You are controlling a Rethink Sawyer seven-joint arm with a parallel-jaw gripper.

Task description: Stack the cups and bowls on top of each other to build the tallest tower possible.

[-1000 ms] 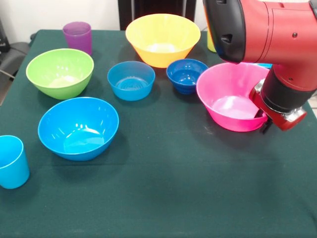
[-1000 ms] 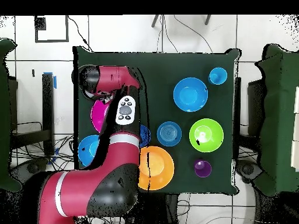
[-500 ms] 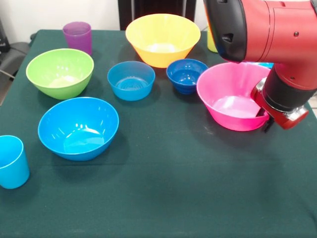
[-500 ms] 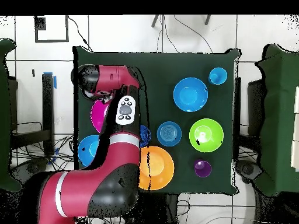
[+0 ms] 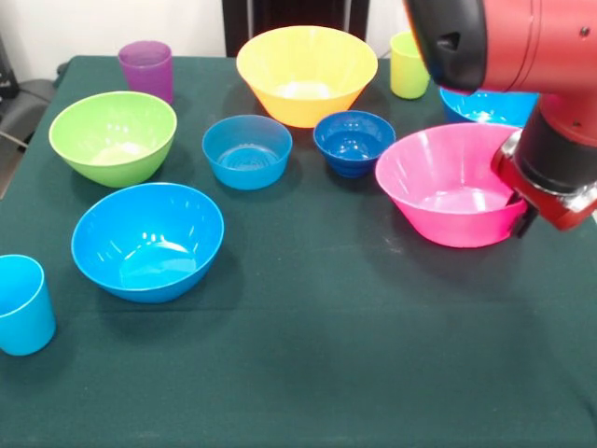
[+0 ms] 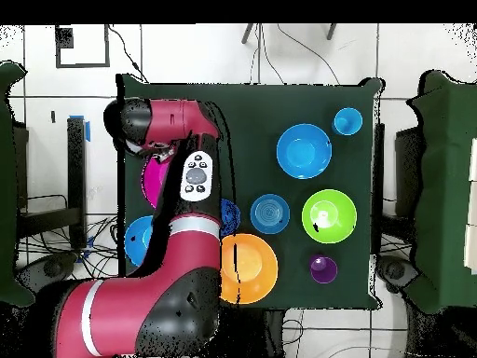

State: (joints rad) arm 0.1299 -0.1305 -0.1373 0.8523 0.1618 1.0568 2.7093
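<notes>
You see glossy, smooth plastic on every bowl: the big pink bowl [image 5: 454, 195], the orange bowl [image 5: 306, 73] and the green bowl [image 5: 113, 136] all catch highlights. The purple cup [image 5: 146, 68] looks duller. The dark green tablecloth [image 5: 308, 355] is matt fabric. The arm's red shell [image 5: 522, 42] shines.

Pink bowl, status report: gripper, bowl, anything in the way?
Gripper at the pink bowl's rim, gripping it. Bowl tilted, being lifted, nothing stacked. Dark-blue bowl stands close beside it.
</notes>
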